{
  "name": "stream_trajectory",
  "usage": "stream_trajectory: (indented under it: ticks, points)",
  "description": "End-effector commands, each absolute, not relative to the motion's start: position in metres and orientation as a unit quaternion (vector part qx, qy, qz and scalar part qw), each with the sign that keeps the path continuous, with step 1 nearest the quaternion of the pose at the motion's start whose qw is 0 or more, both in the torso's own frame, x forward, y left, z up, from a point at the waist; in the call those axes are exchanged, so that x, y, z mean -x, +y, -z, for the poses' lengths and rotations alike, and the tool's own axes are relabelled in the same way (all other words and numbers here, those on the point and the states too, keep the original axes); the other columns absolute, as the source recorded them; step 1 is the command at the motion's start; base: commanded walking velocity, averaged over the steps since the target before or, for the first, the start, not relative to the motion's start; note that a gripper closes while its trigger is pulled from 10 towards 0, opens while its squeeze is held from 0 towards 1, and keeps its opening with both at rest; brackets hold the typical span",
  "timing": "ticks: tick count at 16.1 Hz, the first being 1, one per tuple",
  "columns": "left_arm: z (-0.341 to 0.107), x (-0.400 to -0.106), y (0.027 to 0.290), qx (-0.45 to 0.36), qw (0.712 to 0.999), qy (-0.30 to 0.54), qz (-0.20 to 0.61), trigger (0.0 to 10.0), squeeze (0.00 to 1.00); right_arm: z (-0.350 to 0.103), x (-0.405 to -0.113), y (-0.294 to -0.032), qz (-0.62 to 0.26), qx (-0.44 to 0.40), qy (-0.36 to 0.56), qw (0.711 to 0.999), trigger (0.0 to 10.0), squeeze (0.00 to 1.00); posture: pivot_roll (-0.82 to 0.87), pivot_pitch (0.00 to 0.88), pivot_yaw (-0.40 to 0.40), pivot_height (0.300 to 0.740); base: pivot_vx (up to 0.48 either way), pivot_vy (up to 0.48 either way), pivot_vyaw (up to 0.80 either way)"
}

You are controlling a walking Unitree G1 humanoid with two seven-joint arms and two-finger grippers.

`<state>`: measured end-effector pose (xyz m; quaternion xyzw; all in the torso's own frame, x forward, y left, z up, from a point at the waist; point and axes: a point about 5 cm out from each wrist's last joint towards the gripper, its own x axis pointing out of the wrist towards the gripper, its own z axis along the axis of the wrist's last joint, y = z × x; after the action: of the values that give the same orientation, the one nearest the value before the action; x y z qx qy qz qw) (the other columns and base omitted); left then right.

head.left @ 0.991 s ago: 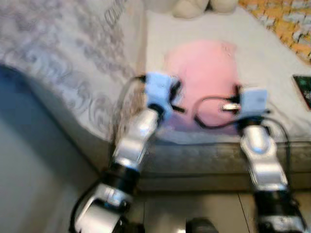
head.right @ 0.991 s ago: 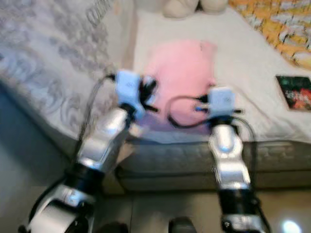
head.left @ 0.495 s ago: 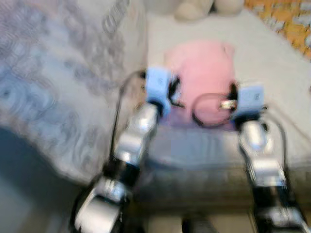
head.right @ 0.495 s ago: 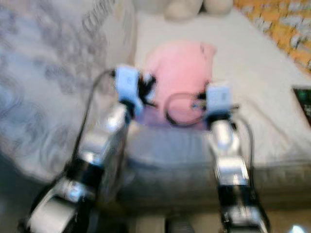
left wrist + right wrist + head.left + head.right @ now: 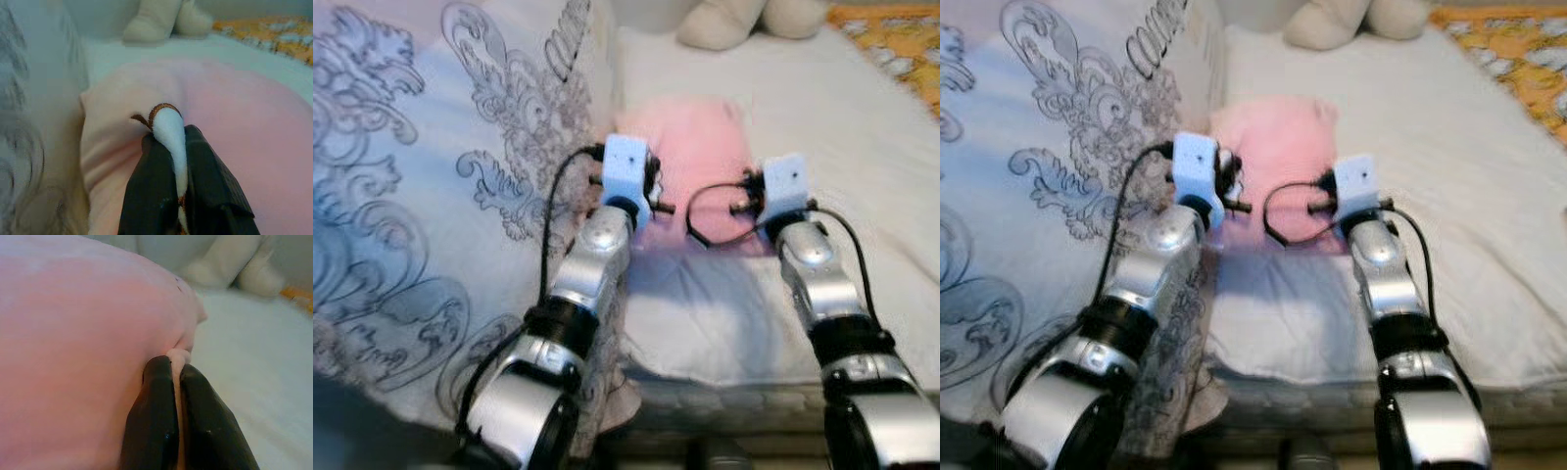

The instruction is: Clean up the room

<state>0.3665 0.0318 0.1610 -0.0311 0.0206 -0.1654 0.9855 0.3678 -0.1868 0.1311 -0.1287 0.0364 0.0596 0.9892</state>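
Both head views are soft with blur, so the pink pillow (image 5: 695,137) shows no clear edge or fold. Each wrist box hides its own end effector there, and the pillow's near border shows between the arms. The cream plush toy (image 5: 749,22) is cut off by the top edge, only its feet showing. The orange patterned cover (image 5: 1518,49) runs out of the right edge. The grey-scrolled quilt (image 5: 421,196) is cropped at left, and the bed (image 5: 1449,166) front is smeared.
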Motion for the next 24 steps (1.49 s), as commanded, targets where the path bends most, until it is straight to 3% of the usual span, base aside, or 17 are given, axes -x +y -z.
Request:
stream_trajectory:
  ticks: [1,5,7,9,12,13,14,18,24]
  points:
    - [-0.167,-0.370,0.022,0.055,0.986,0.015,0.158,10.0,0.00,-0.133,-0.374,-0.183,-0.080,0.143,0.038,0.986,10.0,0.00,-0.11,0.000,0.044,0.703,0.000,0.000,0.00]
    - [-0.127,-0.368,0.042,0.109,0.990,0.088,0.028,10.0,0.00,-0.109,-0.375,-0.173,-0.172,0.230,0.124,0.950,10.0,0.00,-0.09,0.083,-0.003,0.703,0.000,0.000,0.00]
    - [-0.120,-0.361,0.036,0.117,0.989,0.090,0.023,10.0,0.00,-0.108,-0.375,-0.171,-0.189,0.254,0.128,0.940,10.0,0.00,-0.08,0.087,-0.019,0.703,0.000,0.000,0.00]
    - [-0.116,-0.352,0.022,0.133,0.987,0.092,0.023,10.0,0.00,-0.111,-0.376,-0.170,-0.207,0.272,0.128,0.931,10.0,0.00,-0.06,0.087,-0.033,0.703,0.000,0.000,0.00]
    - [-0.114,-0.326,-0.027,0.181,0.974,0.115,0.071,10.0,0.00,-0.115,-0.378,-0.175,-0.226,0.300,0.135,0.917,10.0,0.00,-0.04,0.082,-0.053,0.703,0.000,0.000,0.00]
    - [-0.116,-0.320,-0.038,0.188,0.971,0.112,0.094,10.0,0.00,-0.113,-0.377,-0.177,-0.228,0.298,0.140,0.917,10.0,0.13,-0.05,0.082,-0.054,0.703,0.000,0.000,0.00]
    - [-0.116,-0.318,-0.041,0.194,0.969,0.117,0.101,10.0,1.00,-0.113,-0.377,-0.177,-0.227,0.297,0.141,0.917,10.0,0.99,-0.05,0.082,-0.054,0.703,0.000,0.000,0.00]
    - [-0.128,-0.314,-0.051,0.207,0.964,0.106,0.130,10.0,1.00,-0.118,-0.380,-0.185,-0.187,0.240,0.131,0.944,10.0,1.00,-0.04,0.071,-0.059,0.703,0.000,0.000,0.00]
    - [-0.149,-0.311,-0.058,0.186,0.962,0.097,0.172,10.0,1.00,-0.124,-0.380,-0.189,-0.169,0.190,0.108,0.961,10.0,1.00,-0.05,0.053,-0.063,0.703,0.000,0.000,0.00]
